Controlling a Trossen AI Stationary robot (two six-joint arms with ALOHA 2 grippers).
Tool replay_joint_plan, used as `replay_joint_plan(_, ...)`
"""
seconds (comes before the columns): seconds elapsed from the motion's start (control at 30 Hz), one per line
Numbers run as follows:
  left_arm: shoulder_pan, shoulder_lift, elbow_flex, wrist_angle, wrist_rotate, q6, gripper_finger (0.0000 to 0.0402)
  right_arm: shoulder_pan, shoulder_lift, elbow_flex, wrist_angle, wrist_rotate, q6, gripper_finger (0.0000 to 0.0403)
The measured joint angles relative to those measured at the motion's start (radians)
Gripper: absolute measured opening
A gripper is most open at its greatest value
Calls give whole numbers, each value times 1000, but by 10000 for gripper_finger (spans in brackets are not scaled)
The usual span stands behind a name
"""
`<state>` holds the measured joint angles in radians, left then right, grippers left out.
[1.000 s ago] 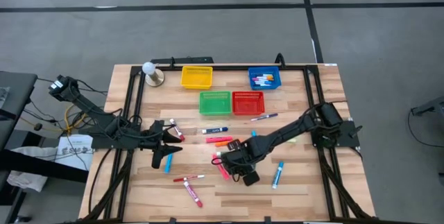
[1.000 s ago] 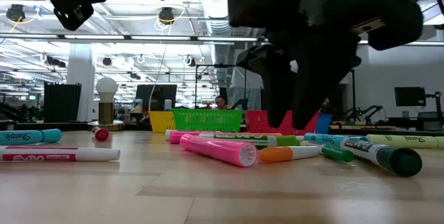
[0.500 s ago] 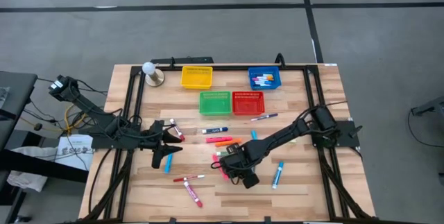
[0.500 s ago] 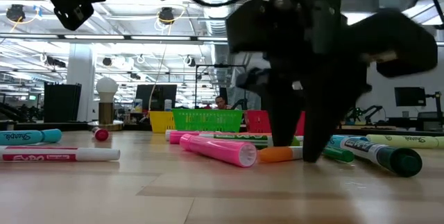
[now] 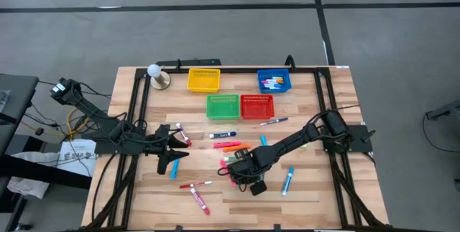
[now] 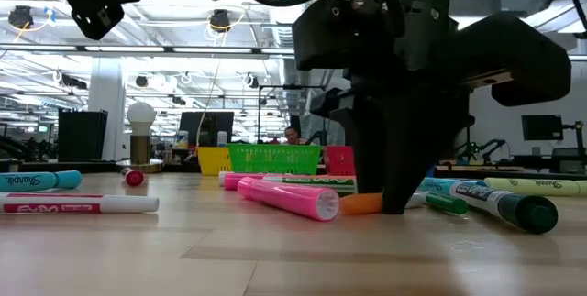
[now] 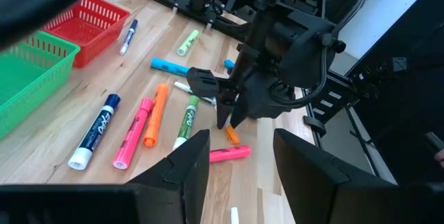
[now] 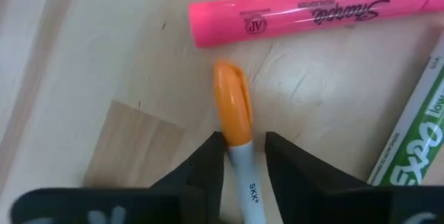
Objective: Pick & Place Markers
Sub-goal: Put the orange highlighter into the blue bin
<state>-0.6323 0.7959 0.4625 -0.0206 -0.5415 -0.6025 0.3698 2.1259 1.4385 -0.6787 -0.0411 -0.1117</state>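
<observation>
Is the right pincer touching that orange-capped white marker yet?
Touching. The right wrist view shows the right pincer with its left finger against the orange-capped white marker, a small gap on the right side.

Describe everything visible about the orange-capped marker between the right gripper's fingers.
The orange-capped marker is a thin pen with a glossy orange plastic cap and a pale barrel printed in small black letters. It lies flat on the wooden table, cap end close to a pink highlighter but apart from it. The right gripper has its dark fingers on either side of the barrel, closing on it.
</observation>
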Motion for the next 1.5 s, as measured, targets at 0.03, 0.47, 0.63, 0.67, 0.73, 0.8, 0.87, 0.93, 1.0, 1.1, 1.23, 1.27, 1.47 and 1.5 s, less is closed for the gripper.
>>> replay_joint_plan(0.03,0,0,0,0,0,0,159,0,-6,0,2,2,5,86)
replay_joint_plan(0.47,0,0,0,-1,-4,4,159,-8,-134,27,-71,25,107,32)
replay_joint_plan(0.63,0,0,0,-1,-4,23,159,-6,-223,157,-251,93,139,45)
replay_joint_plan(0.67,0,0,0,0,-4,26,159,-3,-242,190,-294,116,139,42)
replay_joint_plan(0.73,0,0,0,-1,-4,29,159,-3,-273,260,-371,151,140,35)
replay_joint_plan(0.8,0,0,0,0,-4,30,159,-4,-298,329,-453,180,147,29)
replay_joint_plan(0.87,0,0,0,-1,-4,30,159,-11,-323,396,-523,211,175,28)
replay_joint_plan(0.93,0,0,0,0,-4,35,159,-19,-343,450,-600,250,219,32)
replay_joint_plan(1.0,0,0,0,0,-4,52,159,-29,-353,487,-668,289,266,39)
replay_joint_plan(1.1,0,0,0,2,-4,81,159,-42,-371,501,-732,334,306,42)
replay_joint_plan(1.23,0,-1,0,8,-4,103,159,-60,-374,503,-770,336,322,33)
replay_joint_plan(1.27,0,-1,0,10,-4,109,159,-64,-371,503,-779,336,322,31)
replay_joint_plan(1.47,34,-26,0,44,27,201,159,-117,-372,503,-805,337,288,39)
replay_joint_plan(1.5,52,-39,0,44,54,215,159,-130,-376,503,-806,337,268,39)
